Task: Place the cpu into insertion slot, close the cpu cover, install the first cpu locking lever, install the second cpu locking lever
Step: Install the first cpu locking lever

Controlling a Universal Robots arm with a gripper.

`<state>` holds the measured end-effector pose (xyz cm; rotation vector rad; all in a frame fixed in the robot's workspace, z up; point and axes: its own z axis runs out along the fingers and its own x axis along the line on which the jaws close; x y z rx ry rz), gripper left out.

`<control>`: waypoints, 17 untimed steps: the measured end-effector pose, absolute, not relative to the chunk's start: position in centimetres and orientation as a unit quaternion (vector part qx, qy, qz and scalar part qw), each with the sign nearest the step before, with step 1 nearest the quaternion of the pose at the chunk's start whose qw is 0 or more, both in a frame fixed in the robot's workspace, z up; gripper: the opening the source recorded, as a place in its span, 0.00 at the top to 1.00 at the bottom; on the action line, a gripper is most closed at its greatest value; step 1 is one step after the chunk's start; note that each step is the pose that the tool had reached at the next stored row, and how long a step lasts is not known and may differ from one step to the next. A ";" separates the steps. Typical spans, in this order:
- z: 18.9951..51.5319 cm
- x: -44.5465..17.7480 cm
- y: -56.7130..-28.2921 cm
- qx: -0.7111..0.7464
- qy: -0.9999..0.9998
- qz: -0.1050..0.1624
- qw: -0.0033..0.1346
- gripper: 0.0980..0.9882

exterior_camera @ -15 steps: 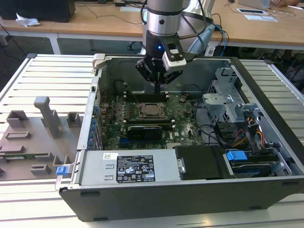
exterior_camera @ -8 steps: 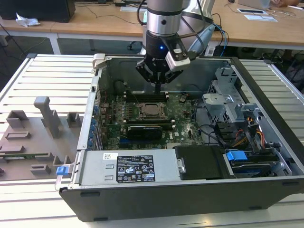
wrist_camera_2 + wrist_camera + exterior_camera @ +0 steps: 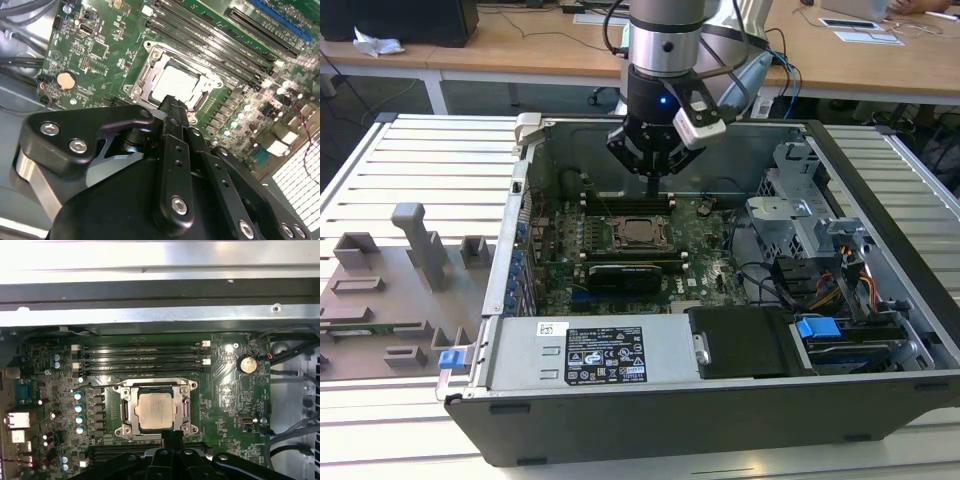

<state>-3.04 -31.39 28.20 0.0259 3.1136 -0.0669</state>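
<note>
One small chip [image 3: 156,411] lies flat in its socket [image 3: 121,431] with the metal cover [image 3: 131,410] down around it, and the gripper [image 3: 172,434] — fingers [image 3: 173,441] squeezed together, holding nothing — hangs right at the socket's edge, so the locking push should, I think, be slow and gentle, never on the chip's shiny top.

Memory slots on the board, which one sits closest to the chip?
The last slot in the row, bordering the frame around the chip; the others lie toward the case wall.
</note>
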 end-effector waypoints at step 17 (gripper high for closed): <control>28.2 -3.0 -31.4 -0.086 0.996 -0.020 0.016 0.99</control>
